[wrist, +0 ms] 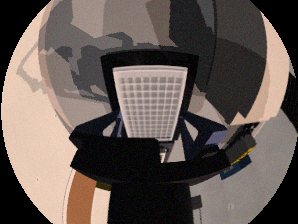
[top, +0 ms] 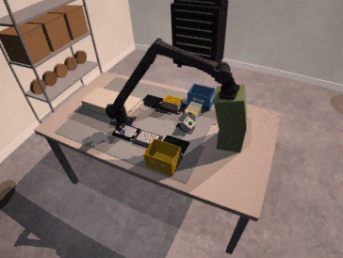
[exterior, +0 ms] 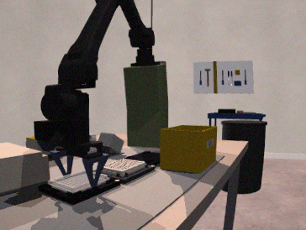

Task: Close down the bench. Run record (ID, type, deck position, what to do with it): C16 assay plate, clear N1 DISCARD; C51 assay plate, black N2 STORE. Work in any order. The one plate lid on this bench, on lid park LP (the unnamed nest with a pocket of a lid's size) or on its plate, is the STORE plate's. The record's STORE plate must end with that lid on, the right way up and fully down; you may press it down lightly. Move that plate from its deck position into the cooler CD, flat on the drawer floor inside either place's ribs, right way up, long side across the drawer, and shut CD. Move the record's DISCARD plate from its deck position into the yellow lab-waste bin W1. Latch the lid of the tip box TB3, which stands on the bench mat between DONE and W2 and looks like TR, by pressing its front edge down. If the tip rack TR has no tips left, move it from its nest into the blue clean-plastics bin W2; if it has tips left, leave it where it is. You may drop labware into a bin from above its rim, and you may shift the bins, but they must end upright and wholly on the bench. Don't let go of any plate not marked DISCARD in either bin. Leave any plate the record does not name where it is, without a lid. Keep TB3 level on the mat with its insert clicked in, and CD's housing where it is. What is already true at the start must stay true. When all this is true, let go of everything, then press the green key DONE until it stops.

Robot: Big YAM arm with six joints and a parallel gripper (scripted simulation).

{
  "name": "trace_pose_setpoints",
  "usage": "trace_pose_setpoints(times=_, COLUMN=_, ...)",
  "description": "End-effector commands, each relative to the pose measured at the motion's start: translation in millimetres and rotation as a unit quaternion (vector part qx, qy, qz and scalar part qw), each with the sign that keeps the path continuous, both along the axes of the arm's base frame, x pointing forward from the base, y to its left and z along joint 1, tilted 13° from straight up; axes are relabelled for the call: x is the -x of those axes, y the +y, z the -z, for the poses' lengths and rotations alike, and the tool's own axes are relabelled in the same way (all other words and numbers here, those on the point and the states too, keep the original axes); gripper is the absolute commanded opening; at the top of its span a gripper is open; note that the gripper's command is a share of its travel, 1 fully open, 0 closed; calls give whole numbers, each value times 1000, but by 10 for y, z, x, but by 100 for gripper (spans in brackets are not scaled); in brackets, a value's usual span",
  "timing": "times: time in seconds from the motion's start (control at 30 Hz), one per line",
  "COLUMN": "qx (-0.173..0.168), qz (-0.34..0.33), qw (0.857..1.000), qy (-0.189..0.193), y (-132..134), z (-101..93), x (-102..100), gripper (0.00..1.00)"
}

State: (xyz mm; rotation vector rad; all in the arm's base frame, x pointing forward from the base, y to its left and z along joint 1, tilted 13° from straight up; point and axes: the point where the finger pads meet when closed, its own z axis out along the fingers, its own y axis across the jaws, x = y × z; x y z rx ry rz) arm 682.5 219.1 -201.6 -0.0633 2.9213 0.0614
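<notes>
My gripper [top: 123,131] is down over the leftmost black nest at the front of the mat. Its fingers [exterior: 80,180] are shut on the sides of a thin, flat, clear gridded piece, by its look the plate lid [exterior: 75,181], which lies in the nest. In the wrist view the lid [wrist: 149,103] sits between the two fingers. To its right stands the clear assay plate [top: 146,137] in its nest, also seen in the exterior view [exterior: 125,166]. Right of that is the black assay plate [top: 176,141].
The yellow bin W1 [top: 163,156] stands at the front edge of the mat. The blue bin W2 [top: 202,96], tip rack TR [top: 171,102], tip box TB3 [top: 193,110] and green key DONE [top: 189,122] are at the back. The cooler CD [top: 106,100] is at the left. The arm's green base [top: 231,118] is at the right.
</notes>
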Motion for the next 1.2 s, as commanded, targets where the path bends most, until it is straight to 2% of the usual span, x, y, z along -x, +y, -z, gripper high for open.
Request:
trace_pose_setpoints(times=0.0, qx=-8, qz=1, qw=1000, qy=-23, y=60, z=-217, x=-185, gripper=0)
trace_pose_setpoints(times=0.47, qx=-8, qz=1, qw=1000, qy=-23, y=60, z=-217, x=-185, gripper=0)
trace_pose_setpoints(times=0.5, qx=-12, qz=3, qw=999, qy=-32, y=76, z=-220, x=-271, gripper=0)
trace_pose_setpoints(times=0.73, qx=-13, qz=3, qw=999, qy=-35, y=69, z=-404, x=-240, gripper=0)
trace_pose_setpoints(times=1.17, qx=-10, qz=3, qw=1000, qy=-27, y=52, z=-410, x=-178, gripper=0)
